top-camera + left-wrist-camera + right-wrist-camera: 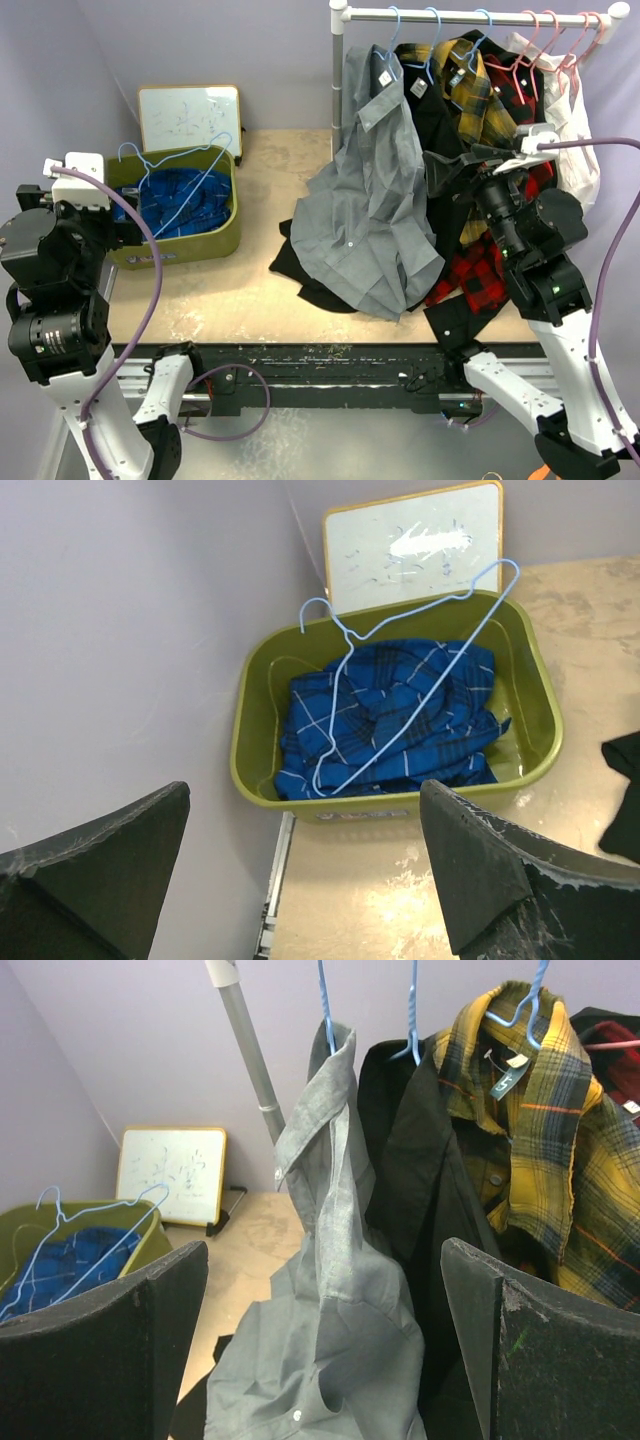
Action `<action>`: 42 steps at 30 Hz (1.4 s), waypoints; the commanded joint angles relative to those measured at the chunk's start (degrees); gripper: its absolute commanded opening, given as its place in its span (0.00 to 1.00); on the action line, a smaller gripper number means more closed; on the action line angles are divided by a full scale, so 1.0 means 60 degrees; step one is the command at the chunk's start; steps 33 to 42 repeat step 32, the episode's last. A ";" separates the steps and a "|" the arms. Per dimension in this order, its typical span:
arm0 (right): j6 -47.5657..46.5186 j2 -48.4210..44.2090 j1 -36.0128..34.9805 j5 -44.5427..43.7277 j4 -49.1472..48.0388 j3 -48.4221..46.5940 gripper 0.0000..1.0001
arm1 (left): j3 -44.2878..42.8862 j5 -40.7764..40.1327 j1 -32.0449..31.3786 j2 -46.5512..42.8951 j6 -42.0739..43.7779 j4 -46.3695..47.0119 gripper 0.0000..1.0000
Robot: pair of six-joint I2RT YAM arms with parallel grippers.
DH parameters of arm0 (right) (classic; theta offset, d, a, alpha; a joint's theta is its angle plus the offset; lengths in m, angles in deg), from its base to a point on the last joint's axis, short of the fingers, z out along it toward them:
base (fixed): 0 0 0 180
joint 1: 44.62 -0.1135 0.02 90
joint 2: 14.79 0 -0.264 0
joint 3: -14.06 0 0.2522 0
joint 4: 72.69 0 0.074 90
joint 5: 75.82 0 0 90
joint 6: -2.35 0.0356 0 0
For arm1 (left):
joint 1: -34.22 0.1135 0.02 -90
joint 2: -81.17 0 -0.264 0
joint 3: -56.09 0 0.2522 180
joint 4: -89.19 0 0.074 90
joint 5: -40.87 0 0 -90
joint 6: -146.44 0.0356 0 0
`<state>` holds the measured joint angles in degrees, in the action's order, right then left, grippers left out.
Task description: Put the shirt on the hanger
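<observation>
The grey shirt (375,200) hangs by its collar from a light-blue hanger (393,40) on the rail, and its lower part is bunched on the table. In the right wrist view the shirt (330,1340) droops from the hanger hook (325,1000), collar upright and one white button showing. My right gripper (437,170) is open just right of the shirt, the cloth lying beyond its spread fingers (325,1245) without touching them. My left gripper (305,785) is open and empty at the table's left edge, facing the green bin.
The green bin (225,235) holds a blue plaid garment (400,710) with another light-blue hanger (400,610) lying across it. A small whiteboard (190,118) leans behind it. On the rail (470,15) hang black (420,1160), yellow plaid (470,85) and red plaid shirts, plus pink hangers (550,35).
</observation>
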<state>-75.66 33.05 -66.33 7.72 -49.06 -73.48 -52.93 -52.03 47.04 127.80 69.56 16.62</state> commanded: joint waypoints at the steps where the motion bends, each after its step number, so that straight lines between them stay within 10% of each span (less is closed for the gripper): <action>1: -0.0246 -0.0067 0.0015 -0.0183 -0.0623 -0.0004 1.00 | 0.0069 0.1292 0.0479 -0.0059 0.0185 -0.0040 0.99; 16: -0.0688 -0.0262 0.0016 -0.0839 -0.0546 0.0434 1.00 | 0.2199 0.5171 0.2035 -0.0552 -0.1652 0.1093 0.99; 42: -0.0259 -0.0103 0.0016 -0.0681 -0.1296 0.0798 1.00 | 0.2058 0.2474 0.1728 -0.0763 -0.1859 0.1266 0.99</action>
